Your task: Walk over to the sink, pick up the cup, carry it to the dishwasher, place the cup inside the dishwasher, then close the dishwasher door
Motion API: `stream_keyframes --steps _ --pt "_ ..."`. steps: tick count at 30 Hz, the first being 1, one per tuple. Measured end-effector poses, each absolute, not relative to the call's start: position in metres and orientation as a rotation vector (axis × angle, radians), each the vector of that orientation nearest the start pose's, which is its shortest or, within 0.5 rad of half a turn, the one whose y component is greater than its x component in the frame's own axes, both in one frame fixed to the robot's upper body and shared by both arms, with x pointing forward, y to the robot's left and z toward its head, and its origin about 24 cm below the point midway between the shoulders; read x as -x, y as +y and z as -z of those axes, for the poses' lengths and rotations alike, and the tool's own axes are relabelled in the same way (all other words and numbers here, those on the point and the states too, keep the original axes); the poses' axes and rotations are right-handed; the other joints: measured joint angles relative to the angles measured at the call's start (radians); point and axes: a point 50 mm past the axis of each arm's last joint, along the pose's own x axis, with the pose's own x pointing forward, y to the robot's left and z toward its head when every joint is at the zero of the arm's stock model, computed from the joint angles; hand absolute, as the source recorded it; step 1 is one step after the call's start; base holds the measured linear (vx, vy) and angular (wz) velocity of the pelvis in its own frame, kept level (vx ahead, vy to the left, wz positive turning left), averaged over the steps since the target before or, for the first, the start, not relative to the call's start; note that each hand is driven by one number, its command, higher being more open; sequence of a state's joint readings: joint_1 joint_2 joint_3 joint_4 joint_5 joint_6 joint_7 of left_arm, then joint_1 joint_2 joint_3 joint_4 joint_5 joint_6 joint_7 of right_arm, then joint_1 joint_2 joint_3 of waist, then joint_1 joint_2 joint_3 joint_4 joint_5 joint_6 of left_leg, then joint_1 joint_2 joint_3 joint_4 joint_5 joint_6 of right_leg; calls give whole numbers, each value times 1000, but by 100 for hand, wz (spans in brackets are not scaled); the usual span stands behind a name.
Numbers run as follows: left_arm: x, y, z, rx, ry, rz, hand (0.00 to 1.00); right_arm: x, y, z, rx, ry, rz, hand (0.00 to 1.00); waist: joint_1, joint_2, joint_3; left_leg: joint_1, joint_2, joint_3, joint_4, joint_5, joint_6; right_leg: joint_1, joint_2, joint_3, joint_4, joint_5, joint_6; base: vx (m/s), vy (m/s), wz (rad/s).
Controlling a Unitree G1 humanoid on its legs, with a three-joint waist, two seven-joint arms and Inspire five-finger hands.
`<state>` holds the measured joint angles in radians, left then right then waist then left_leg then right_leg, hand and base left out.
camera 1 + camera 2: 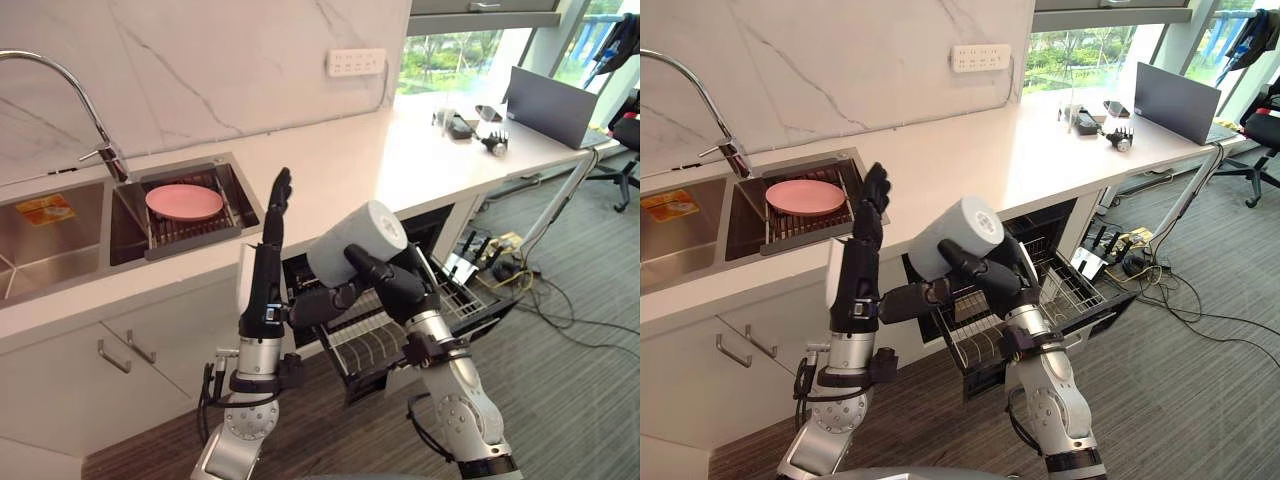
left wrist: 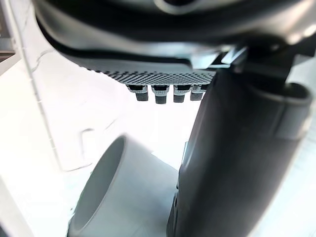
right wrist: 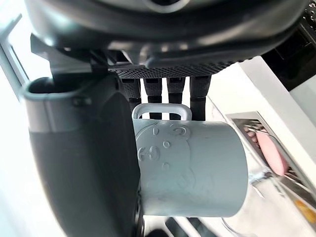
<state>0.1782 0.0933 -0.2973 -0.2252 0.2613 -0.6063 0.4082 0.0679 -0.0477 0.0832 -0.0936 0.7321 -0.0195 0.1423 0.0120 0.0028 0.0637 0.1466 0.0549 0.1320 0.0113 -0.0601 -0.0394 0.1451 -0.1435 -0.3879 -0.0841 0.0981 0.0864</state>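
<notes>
A pale grey cup (image 1: pixel 358 240) hangs in the air at the centre of the frame, tipped on its side with its closed bottom towards the upper right. The right hand (image 1: pixel 392 285) grips it from below, fingers and thumb curled round its body; the right wrist view shows the fingers (image 3: pixel 170 91) next to the cup's handle. The cup is clear of every surface, just in front of the counter's (image 1: pixel 340 165) front edge.

Directly beneath it, the wire rack (image 1: pixel 370 345) of the open dishwasher (image 1: pixel 432 228) is pulled out into the room. Its upper surface is open to the air.

The left hand (image 1: pixel 268 265) stands upright just left of the cup. Its fingers are straight and hold nothing, and its thumb points towards the cup.

The counter edge runs diagonally from lower left to upper right. At the left of the frame is a sink (image 1: pixel 60 250) set into the counter, with a pink plate (image 1: pixel 185 201) on a drain rack and a curved tap (image 1: pixel 60 72) above. A laptop (image 1: pixel 555 105) sits on the counter at upper right.

To the right of the rack is open grey carpet (image 1: pixel 590 380), with a cluster of cables (image 1: pixel 520 270) near the counter's end. White cabinet fronts (image 1: pixel 130 350) fill the lower left.
</notes>
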Motion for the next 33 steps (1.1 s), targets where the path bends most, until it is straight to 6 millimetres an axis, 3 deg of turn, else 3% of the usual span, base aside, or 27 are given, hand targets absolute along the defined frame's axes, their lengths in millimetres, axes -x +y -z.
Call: stream_keyframes --steps 5,13,19,23,29,33 --pt "-185 123 -124 -3 -820 -161 100 -235 -155 -36 -749 -21 -68 0 -1 0 0 2 -1 -3 -7 3 0 0 -1 -2 0 0 0 0 0 1" --pt "-184 135 -107 6 -694 -180 100 -233 -184 -40 -730 -96 79 0 0 -1 -1 -1 -2 -12 -7 5 1 2 -2 -11 0 0 0 -3 1 2" --pt "-181 153 -58 -114 -410 -178 100 -231 -217 -38 -464 -63 149 0 0 -5 2 -15 -4 -28 -11 8 1 -3 -4 -27 0 -1 1 -16 6 9" --pt "-170 170 -23 -237 -223 -202 100 -238 -239 -18 -311 78 156 0 4 -8 3 -34 -4 -47 -11 14 1 -9 -4 -49 0 -2 3 -9 1 14" --pt "-154 206 -3 -270 -85 -422 100 -236 -250 3 -188 231 145 0 38 -9 3 -62 -9 -99 -9 30 0 -7 -8 -100 0 -3 4 -10 -2 27" --pt "-141 217 18 -286 39 -458 100 -241 -251 16 -69 337 116 0 61 -9 3 -81 -25 -145 -15 52 6 -5 -19 -144 0 -5 8 -41 14 35"
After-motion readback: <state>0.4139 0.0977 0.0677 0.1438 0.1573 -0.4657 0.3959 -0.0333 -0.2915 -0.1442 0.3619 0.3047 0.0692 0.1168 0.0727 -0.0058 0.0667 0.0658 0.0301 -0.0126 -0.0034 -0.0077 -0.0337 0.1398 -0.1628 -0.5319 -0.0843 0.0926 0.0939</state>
